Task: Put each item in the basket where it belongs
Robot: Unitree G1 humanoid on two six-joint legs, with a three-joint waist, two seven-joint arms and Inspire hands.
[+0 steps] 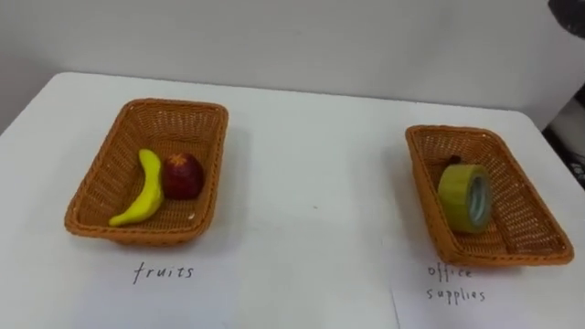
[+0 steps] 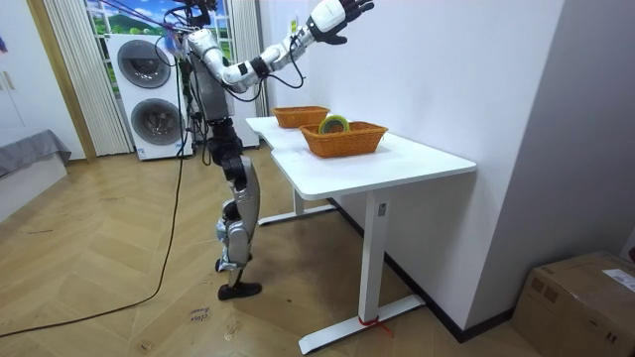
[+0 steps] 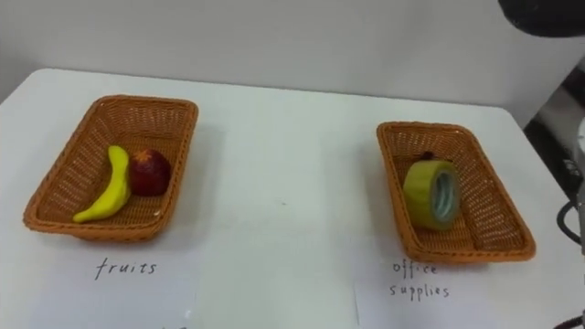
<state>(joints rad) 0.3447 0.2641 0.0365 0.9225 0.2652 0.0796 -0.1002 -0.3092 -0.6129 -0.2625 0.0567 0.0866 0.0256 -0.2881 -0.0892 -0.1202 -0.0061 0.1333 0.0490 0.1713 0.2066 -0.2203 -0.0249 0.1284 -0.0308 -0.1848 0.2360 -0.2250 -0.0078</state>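
Two woven baskets stand on the white table. The left basket, over a paper marked fruits, holds a yellow banana and a dark red fruit side by side. The right basket, over a paper marked office supplies, holds a yellow-green roll of tape on its edge, with a small dark thing just behind it. In the room view my right hand is raised high above the table with its fingers spread and nothing in it. A dark part of that arm shows in the top right corner.
The table stands against a white wall, and I stand at its long side facing the wall. The two paper labels lie near the front edge. Washing machines stand behind me, and a cardboard box sits on the floor.
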